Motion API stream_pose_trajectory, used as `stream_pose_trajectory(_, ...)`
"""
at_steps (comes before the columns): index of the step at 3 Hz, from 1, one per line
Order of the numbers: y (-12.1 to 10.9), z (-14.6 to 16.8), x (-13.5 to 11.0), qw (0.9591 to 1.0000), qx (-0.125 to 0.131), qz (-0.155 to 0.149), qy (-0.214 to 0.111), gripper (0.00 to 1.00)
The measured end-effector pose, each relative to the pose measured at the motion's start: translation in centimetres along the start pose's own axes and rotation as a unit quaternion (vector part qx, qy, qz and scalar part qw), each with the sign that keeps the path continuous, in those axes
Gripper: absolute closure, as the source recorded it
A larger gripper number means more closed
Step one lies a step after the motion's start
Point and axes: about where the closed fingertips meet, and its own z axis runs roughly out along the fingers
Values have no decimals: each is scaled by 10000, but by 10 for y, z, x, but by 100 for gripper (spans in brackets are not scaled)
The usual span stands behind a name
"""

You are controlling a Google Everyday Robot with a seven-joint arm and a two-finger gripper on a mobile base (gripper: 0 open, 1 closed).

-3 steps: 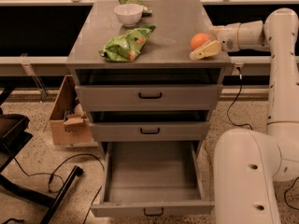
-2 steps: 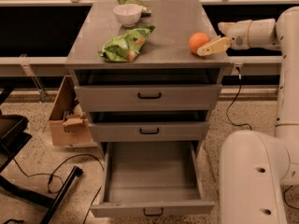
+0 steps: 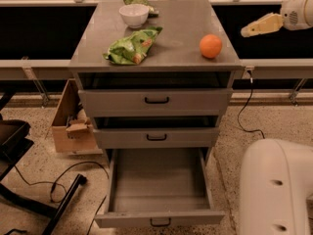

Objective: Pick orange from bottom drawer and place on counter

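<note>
1. The gripper (image 3: pixel 247 31) has let go of the orange (image 3: pixel 211 46). A second ago it was touching the fruit's right side. Now it hangs well to the right of the orange and a little higher, out past the counter's side.
2. The gripper carries nothing. Whether it is apart or together, I cannot tell from this view.
3. The orange rests alone on the counter (image 3: pixel 186 18), whose right edge and front edge both lie near it.
4. The fruit sits in much the same spot as it did under the gripper, so it seems to have settled without rolling.
5. The bottom drawer (image 3: pixel 156 180), below and left of the orange, stands pulled out with no fruit in it.
6. The green bag (image 3: pixel 132 45) and white bowl (image 3: pixel 134 14), left of the orange, have not shifted.
7. Judgement: the placing looks complete, and only the arm's retreat remains.
</note>
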Motion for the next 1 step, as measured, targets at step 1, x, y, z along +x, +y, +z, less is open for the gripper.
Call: stream_pose_trajectory(1,12,13,66,9917,232,423,1192,0)
